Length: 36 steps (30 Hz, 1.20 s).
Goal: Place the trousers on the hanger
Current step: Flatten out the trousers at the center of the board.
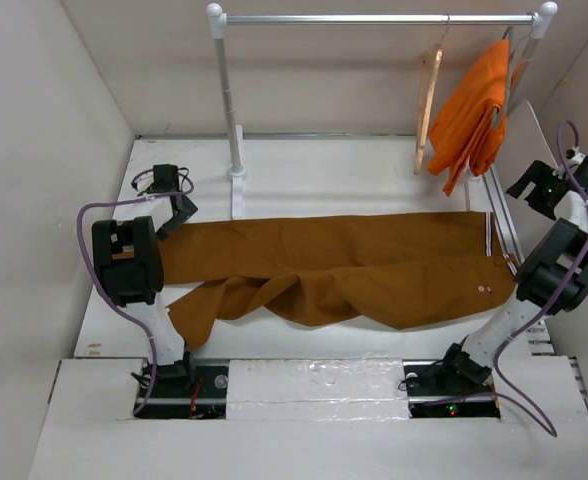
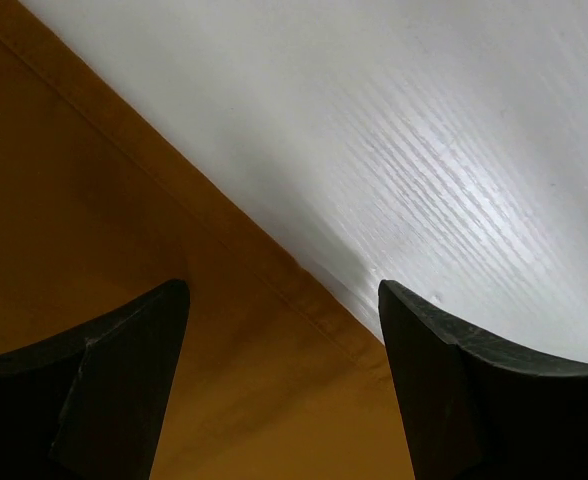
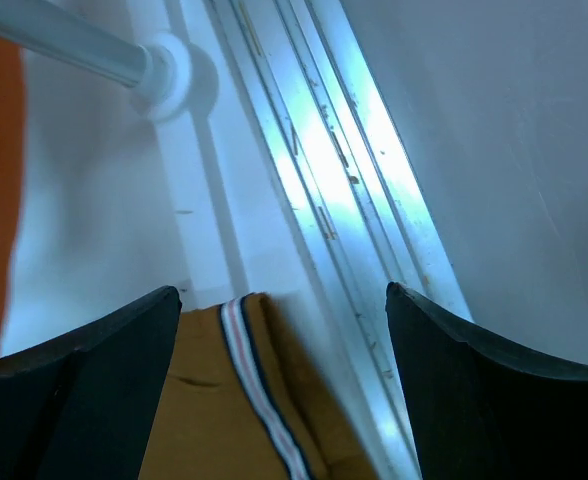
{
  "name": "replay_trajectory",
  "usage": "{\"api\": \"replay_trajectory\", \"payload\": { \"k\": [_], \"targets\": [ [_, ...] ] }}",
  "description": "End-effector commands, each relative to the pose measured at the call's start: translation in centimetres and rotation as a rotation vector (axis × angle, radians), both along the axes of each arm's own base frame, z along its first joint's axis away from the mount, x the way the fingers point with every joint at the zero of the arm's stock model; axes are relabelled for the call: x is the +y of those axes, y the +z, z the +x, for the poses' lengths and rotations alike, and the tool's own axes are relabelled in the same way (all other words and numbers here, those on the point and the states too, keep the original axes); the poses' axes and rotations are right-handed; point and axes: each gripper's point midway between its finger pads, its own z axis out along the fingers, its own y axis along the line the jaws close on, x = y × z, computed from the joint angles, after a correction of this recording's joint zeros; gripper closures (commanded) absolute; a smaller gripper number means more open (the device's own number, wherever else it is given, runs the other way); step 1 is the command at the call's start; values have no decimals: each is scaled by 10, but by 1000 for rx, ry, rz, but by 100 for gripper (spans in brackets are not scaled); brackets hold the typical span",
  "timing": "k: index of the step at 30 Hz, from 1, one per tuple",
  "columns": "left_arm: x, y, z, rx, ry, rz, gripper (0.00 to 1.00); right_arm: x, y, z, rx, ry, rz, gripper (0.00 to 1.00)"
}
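The rust-brown trousers (image 1: 344, 265) lie flat across the table, waistband to the right and legs to the left. My left gripper (image 1: 181, 215) hovers open over the far leg's end; in the left wrist view its gripper (image 2: 282, 290) straddles the hem edge of the trousers (image 2: 94, 220) with nothing held. My right gripper (image 1: 529, 185) stands open just beyond the waistband. In the right wrist view the right gripper (image 3: 282, 292) frames the striped waistband (image 3: 259, 390) without gripping it. The pale wooden hanger (image 1: 429, 100) hangs on the rail at the back right.
A white-and-silver clothes rail (image 1: 374, 18) spans the back, its left post (image 1: 232, 120) standing near the trousers. A bright orange garment (image 1: 474, 110) hangs beside the hanger. Metal tracks (image 3: 344, 180) run along the right wall. White walls enclose the table on three sides.
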Motion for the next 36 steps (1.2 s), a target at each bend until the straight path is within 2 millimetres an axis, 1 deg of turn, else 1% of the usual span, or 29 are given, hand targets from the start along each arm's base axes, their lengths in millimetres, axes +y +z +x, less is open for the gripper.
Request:
{"api": "replay_trajectory", "payload": {
  "k": [1,2,3,4,6,7,8,9,11,12,14,15,16,17,18,19,20,21,22,24,25,26,27,28,30,31,33,35,36],
  "targets": [
    [1,-1,0,1,8,-18,27,9,-35,-1,123,136,-13,11],
    [1,-1,0,4,12,-15,26,8,-46,-1,141,144,-6,11],
    [5,-2,-1,6,16,-15,26,14,-51,2,142,166,-5,11],
    [6,-2,-1,11,14,-10,26,15,-54,2,142,179,-6,13],
    [8,-10,-4,40,18,0,26,29,-67,6,155,215,5,15],
    [8,-12,-5,49,17,3,26,33,-71,7,148,237,12,15],
    [8,-18,-7,65,14,2,26,41,-76,8,149,263,24,16],
    [7,-21,-8,69,8,-2,26,48,-85,6,167,279,30,17],
    [7,-24,-10,76,6,0,28,46,-84,8,149,281,10,18],
    [7,-26,-11,78,4,-1,29,50,-90,4,151,285,21,21],
    [5,-30,-13,83,-3,-8,38,50,-87,6,128,274,15,25],
    [5,-30,-13,86,-4,-5,42,51,-85,8,113,280,19,32],
    [6,-31,-14,89,-8,-4,60,52,-84,8,108,278,22,37],
    [4,-31,-13,86,-15,-9,72,52,-83,9,102,276,20,42],
    [4,-31,-13,90,-17,-8,83,52,-82,10,96,274,22,58],
    [4,-31,-13,92,-18,-7,100,52,-81,10,94,266,26,68],
    [4,-31,-14,96,-20,-7,100,51,-76,11,82,264,14,76],
    [4,-32,-12,96,-25,-7,100,51,-72,12,73,251,16,87],
    [4,-32,-10,98,-31,-6,100,47,-67,11,59,234,14,91],
    [4,-31,-8,103,-35,-8,100,44,-56,13,36,220,-2,98],
    [7,-28,-1,87,-26,-15,100,44,-52,14,25,209,-3,99],
    [5,-26,3,78,-30,-26,100,37,-43,16,0,195,-21,100],
    [5,-24,9,64,-36,-31,100,36,-36,18,-16,189,-29,100],
    [9,-17,20,37,-30,-34,100,35,-30,20,-32,175,-24,100],
    [8,-10,29,24,-35,-38,100,35,-17,26,-82,177,-36,100],
    [9,-2,43,1,-37,-38,100,31,-12,25,-98,165,-37,100],
    [11,7,52,-6,-36,-32,100,31,-1,31,-136,158,-33,100],
    [14,22,69,-51,-37,-21,100,24,8,32,-159,134,-39,100],
    [14,22,69,-50,-37,-21,100,17,10,32,-170,123,-48,100]
  ]
}}
